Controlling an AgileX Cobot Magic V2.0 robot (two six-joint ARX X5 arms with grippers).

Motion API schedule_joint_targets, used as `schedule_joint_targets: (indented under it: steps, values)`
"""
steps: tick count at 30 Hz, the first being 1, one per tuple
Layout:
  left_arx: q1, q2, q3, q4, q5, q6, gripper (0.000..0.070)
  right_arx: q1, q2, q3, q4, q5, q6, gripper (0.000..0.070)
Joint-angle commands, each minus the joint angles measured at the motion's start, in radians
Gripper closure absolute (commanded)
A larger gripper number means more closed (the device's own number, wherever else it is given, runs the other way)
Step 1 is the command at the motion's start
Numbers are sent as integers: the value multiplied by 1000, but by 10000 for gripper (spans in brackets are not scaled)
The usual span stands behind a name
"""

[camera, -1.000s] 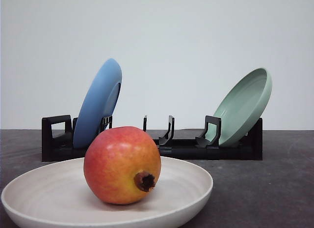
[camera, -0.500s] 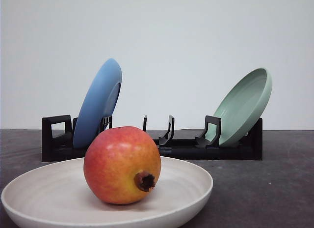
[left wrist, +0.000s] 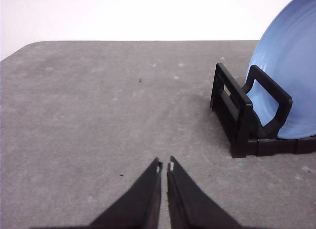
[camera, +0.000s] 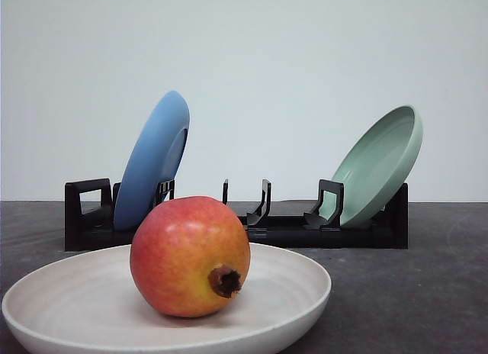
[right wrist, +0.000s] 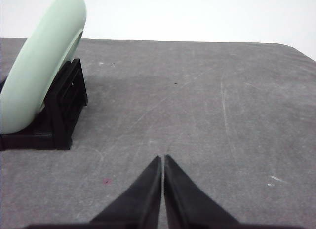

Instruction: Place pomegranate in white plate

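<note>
Black tapered claw fingers (left wrist: 148, 199)

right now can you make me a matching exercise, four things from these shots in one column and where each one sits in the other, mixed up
Things:
1. pomegranate
2. blue plate
3. pale green plate
4. white plate

Places:
A. leaning in the right end of the black dish rack
B. flat on the grey table, nearest the front camera
C. resting inside the white plate
D. leaning in the left end of the black dish rack

Pairs: 1-C, 2-D, 3-A, 4-B
</note>
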Motion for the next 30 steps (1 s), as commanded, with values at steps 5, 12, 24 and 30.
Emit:
schedule_joint_targets:
  steps: [5,12,24,30]
  values:
    - [-1,-1,-10,-6,4,-3,700,0,-2,-4,13,0,11,700]
    - [-1,-1,-10,-6,4,-3,700,0,-2,-4,13,0,11,700]
    - [-1,-1,-10,-6,4,-3,700,0,-2,-4,13,0,11,700]
    - [-1,-1,-10,-6,4,-3,700,0,-2,-4,12,0,11,700]
